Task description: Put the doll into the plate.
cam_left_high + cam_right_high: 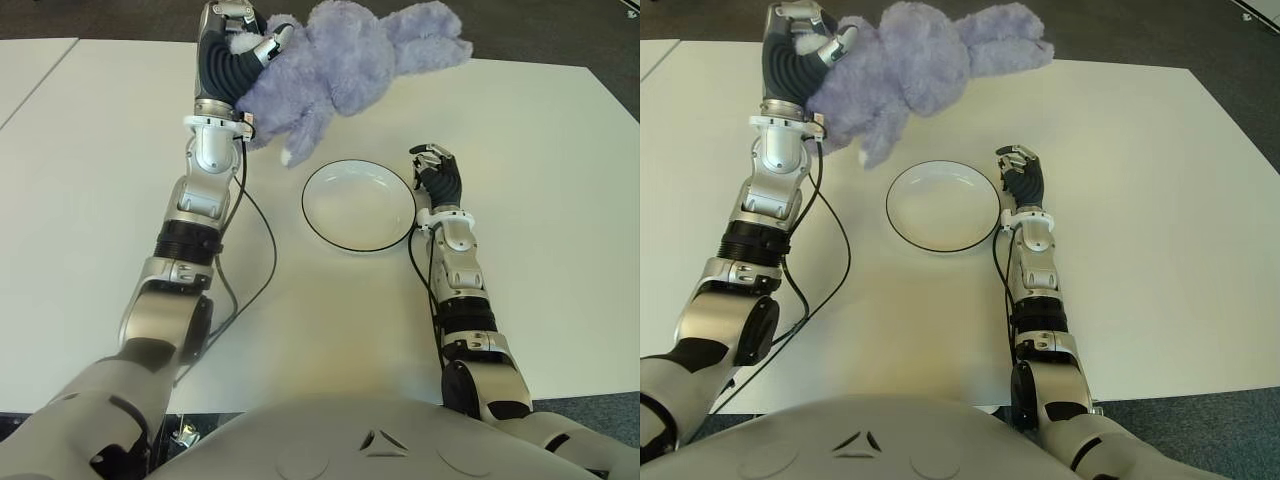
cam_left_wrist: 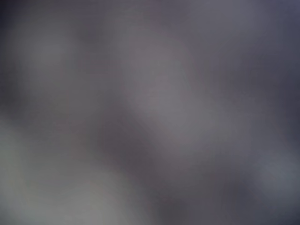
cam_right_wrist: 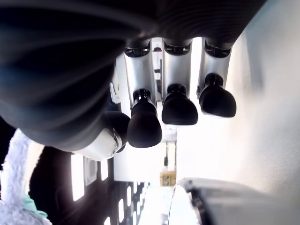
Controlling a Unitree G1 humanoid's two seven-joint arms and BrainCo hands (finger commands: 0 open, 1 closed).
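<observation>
A purple plush doll [image 1: 345, 62] hangs in the air above the far side of the white table [image 1: 100, 200], behind and to the left of the plate. My left hand [image 1: 240, 50] is shut on the doll's left end, fingers dug into the fur. The left wrist view shows only blurred purple-grey fur. A white plate [image 1: 358, 205] with a thin dark rim lies on the table below and to the right of the doll, with nothing in it. My right hand [image 1: 436, 172] shows just right of the plate's rim; its fingertips [image 3: 179, 108] hang curled loosely around nothing.
A cable [image 1: 262, 262] loops over the table beside my left forearm. A second table's corner [image 1: 30, 60] shows at the far left. Dark floor lies beyond the table's far edge and right edge.
</observation>
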